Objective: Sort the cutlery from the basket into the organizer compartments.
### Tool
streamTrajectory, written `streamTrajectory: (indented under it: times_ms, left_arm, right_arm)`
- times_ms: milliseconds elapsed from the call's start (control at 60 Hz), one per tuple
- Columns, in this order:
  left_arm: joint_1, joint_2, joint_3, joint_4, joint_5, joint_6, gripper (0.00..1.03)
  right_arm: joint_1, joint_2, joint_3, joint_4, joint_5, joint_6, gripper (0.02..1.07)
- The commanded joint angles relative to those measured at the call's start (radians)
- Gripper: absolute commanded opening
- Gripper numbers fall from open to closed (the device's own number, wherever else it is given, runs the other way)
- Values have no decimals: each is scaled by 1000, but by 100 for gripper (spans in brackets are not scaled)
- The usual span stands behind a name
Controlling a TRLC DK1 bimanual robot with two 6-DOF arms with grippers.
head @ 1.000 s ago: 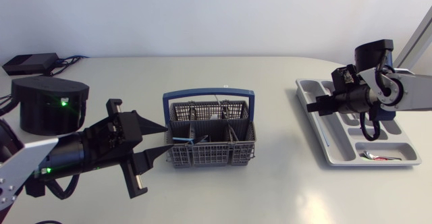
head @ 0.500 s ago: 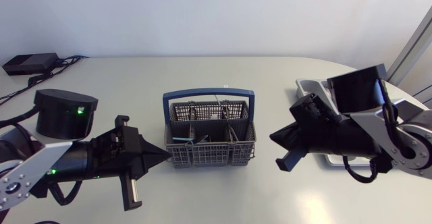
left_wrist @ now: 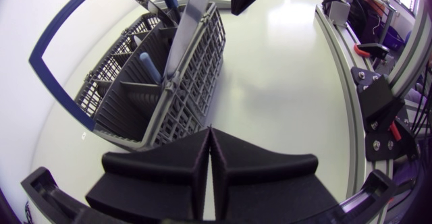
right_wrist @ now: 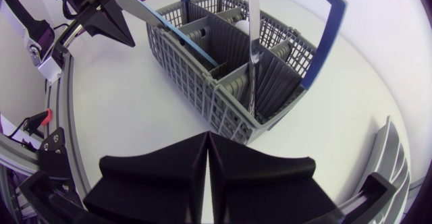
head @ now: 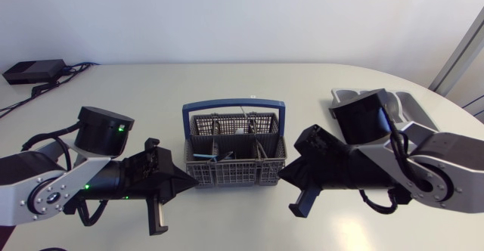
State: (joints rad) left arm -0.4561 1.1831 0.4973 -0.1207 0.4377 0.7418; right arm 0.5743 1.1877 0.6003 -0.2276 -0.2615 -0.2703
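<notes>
Surface: pale, glossy table against a plain white wall. A black box with cables sits at the far left corner.

Basket: grey mesh, mid-table, between the two grippers. The organizer is at the far right, largely hidden behind the right arm.

Change over the last second: the right gripper was above the organizer. It has swung across, and its tip now sits just beside the basket's near right corner. The left gripper stood spread then. It is now closed and lower, with its tip just beside the near left corner.

Jaws: in both wrist views the fingers are pressed flat together with nothing between them (left, right).

Orientation: the basket's long axis runs left to right across the table, and its blue handle arches along that axis. A blue-handled piece lies in the near left compartment. From the left wrist, a flat silver blade leans up out of the basket. From the right wrist, a thin silver utensil stands nearly upright.
</notes>
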Motion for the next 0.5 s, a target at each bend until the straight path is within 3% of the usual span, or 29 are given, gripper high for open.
streamTrajectory:
  times_ms: [0, 483]
  left_arm:
    - [13, 41, 12, 29, 9, 28, 3]
    - [85, 202, 110, 98, 9, 76, 3]
  right_arm:
    - [-7, 36, 7, 17, 1, -12, 8]
    - [-51, 174, 116, 54, 10, -40, 8]
